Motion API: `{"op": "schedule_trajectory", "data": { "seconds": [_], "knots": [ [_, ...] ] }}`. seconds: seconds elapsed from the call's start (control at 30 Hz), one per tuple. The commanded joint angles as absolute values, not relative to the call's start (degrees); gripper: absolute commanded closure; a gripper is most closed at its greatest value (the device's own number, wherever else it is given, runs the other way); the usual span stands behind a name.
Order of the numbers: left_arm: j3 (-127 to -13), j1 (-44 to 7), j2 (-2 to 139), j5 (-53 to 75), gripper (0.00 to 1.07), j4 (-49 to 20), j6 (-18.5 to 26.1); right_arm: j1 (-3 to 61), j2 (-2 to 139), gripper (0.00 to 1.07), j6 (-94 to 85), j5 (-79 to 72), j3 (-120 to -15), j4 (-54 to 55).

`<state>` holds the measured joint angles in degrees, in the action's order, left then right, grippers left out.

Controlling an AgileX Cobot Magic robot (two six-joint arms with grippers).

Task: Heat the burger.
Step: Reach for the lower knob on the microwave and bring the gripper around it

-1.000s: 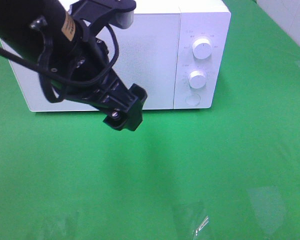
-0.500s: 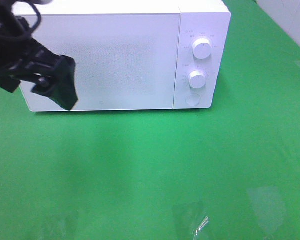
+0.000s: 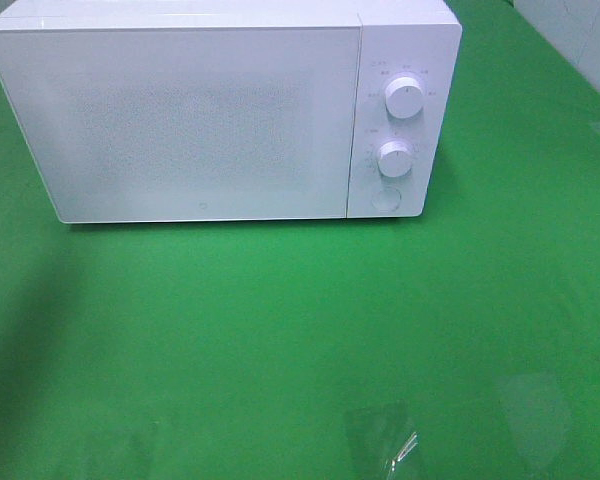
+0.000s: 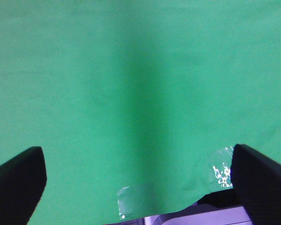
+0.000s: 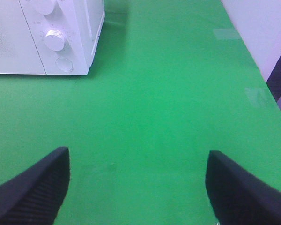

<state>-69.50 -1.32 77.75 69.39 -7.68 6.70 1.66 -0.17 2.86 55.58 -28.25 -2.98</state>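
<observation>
Overhead, green cloth (image 3: 300, 340), white microwave (image 3: 200, 120), pale wall (image 5: 257, 23), left end effector (image 4: 139, 173) wide, right end effector (image 5: 138, 180) wide.

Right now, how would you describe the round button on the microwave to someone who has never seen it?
Find the white microwave at the back of the green table. On its right panel, the button sits lowest, under the upper knob and the lower knob. Unlike them, it is flush with the panel, not raised.

matt green cloth (image 3: 280, 330); smooth white microwave (image 3: 180, 120) (probably plastic).
</observation>
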Motion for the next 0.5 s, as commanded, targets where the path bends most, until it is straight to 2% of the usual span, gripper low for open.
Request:
{"op": "schedule_trajectory", "data": {
  "seconds": [0.03, 0.5],
  "knots": [
    [-67.9, 0.86, 75.75, 70.02, 0.06, -10.03, 7.33, 1.38, -1.78, 0.32, 2.35, 55.06, -28.13, -2.64],
    [-47.33, 1.32, 59.07, 64.34, 0.06, -10.6, 8.88, 1.38, -1.78, 0.32, 2.35, 55.06, -28.13, -2.64]
  ]
}}
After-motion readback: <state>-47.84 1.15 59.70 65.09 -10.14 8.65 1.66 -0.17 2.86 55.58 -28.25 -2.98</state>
